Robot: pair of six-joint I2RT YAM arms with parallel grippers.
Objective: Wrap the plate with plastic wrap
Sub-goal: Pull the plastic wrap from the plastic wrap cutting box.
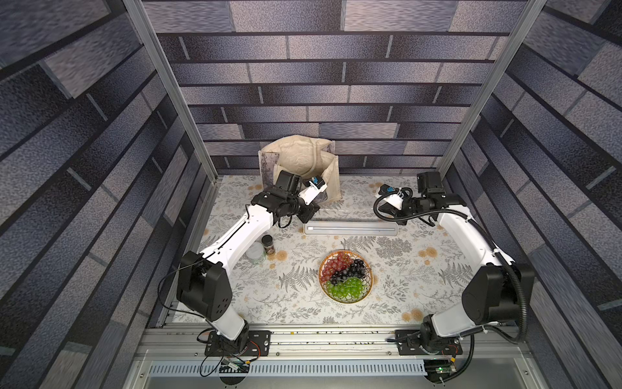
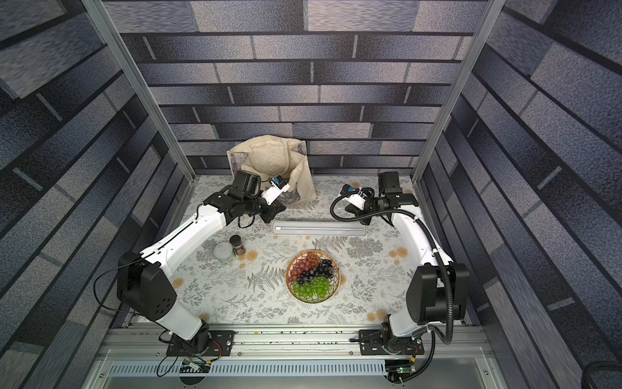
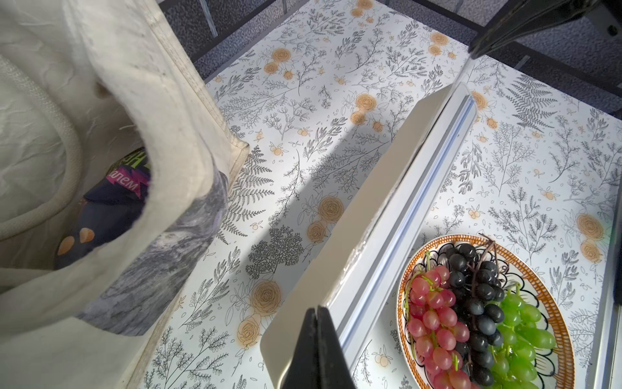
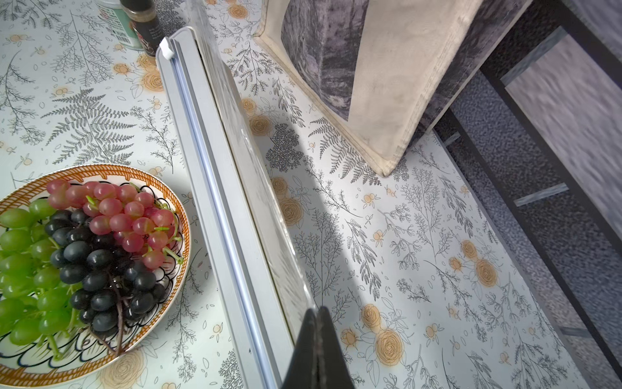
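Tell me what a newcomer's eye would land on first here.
The plate, heaped with red, dark and green grapes, is the one burst of colour, at the middle front of the flowered table. Just behind it lies the long dispenser box, with the left gripper and right gripper each shut on a corner of the plastic wrap drawn up from it.

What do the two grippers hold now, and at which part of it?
Both hold the plastic wrap. The left gripper and the right gripper each pinch one corner of its free edge, drawn from the dispenser box.
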